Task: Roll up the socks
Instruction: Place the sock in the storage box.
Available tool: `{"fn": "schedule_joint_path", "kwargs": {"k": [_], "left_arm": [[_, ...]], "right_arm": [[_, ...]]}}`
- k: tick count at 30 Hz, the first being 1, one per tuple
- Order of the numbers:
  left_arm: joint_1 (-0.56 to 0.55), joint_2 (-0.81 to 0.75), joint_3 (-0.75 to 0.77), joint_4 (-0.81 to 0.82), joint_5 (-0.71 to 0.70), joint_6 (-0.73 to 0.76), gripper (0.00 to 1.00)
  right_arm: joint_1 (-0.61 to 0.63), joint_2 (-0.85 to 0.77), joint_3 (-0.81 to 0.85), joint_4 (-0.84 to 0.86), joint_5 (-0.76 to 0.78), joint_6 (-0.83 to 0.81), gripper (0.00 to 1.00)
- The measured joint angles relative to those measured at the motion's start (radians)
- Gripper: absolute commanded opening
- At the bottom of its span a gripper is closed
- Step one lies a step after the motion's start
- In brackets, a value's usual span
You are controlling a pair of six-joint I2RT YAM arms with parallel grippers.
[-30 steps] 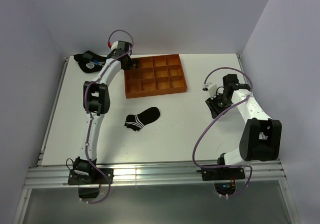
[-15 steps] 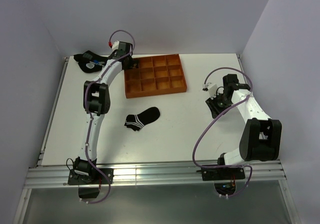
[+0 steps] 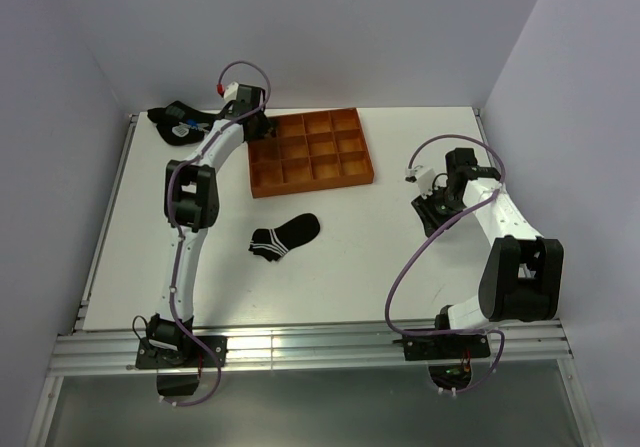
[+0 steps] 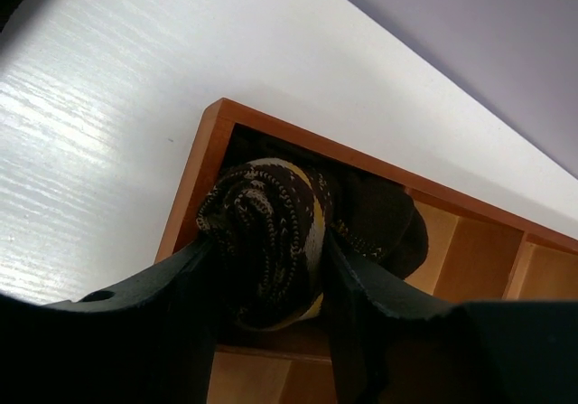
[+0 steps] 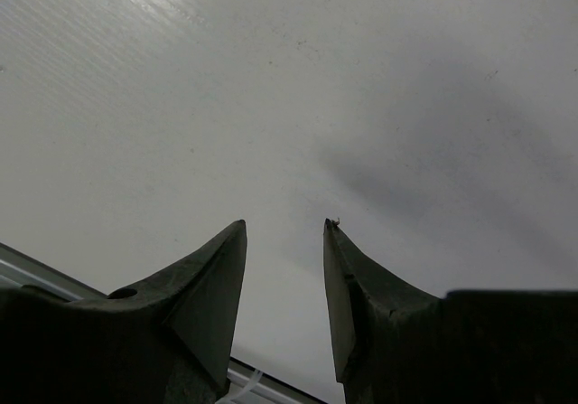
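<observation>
My left gripper [image 4: 271, 241] is opening around the rolled brown-and-black argyle sock [image 4: 271, 219] that lies in the far-left corner compartment of the orange tray [image 4: 194, 183]. In the top view that gripper [image 3: 256, 124] sits at the tray's far-left corner [image 3: 262, 185], and the sock is hidden under it. The short black ankle sock with white stripes [image 3: 285, 236] lies flat on the table in front of the tray. My right gripper [image 5: 284, 232] is open and empty above bare table at the right [image 3: 432, 207].
The orange tray has several compartments. A dark sock bundle with blue and white marks [image 3: 178, 122] lies at the far left corner. Walls close in the back and both sides of the table [image 3: 360, 257].
The left wrist has shifted very slightly at the tray's corner. The right arm and the ankle sock have not moved.
</observation>
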Motion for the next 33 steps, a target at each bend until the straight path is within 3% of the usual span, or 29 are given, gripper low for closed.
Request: {"fn": "schedule_joint_path", "kwargs": {"k": [3,33], "left_arm": [[-0.001,-0.011,-0.014,-0.005,0.0,0.0,0.55],[-0.006,-0.096,-0.128,0.014,0.001,0.056,0.59]], "right_arm": [[0.0,0.0,0.0,-0.002,0.0,0.0,0.47],[0.0,0.006,0.004,-0.008,0.0,0.0,0.47]]}}
